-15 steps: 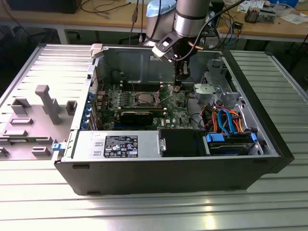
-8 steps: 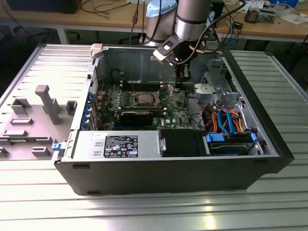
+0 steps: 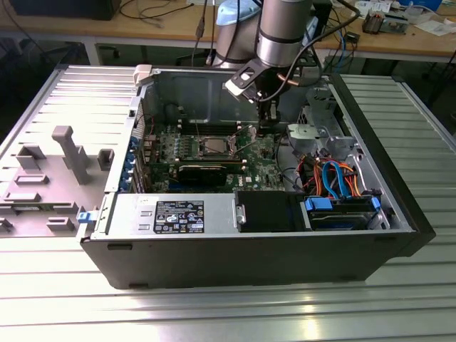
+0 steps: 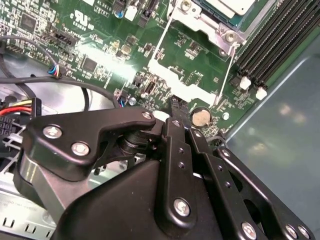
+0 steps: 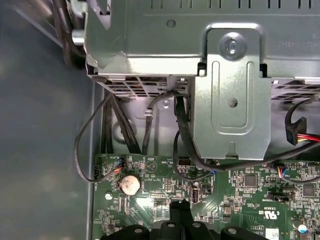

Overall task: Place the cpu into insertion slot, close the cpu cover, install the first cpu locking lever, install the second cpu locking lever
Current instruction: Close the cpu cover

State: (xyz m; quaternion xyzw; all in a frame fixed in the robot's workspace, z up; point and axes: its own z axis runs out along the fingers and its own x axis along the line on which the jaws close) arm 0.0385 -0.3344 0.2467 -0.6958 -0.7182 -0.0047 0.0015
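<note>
Ribbed metal tabletop (image 3: 214,313) carries the open computer case (image 3: 249,265); the gripper (image 3: 267,120), fingers pressed together with nothing between them, hangs low over the green board (image 3: 262,155) near its coin cell (image 5: 131,184), while the cpu (image 3: 214,147) sits in the insertion slot (image 3: 200,148), apart, toward the exterior view's left

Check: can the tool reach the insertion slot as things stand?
Probably yes. The tool hangs just above the green board, beside the insertion slot; the case lies open and nothing stands between them.
</note>
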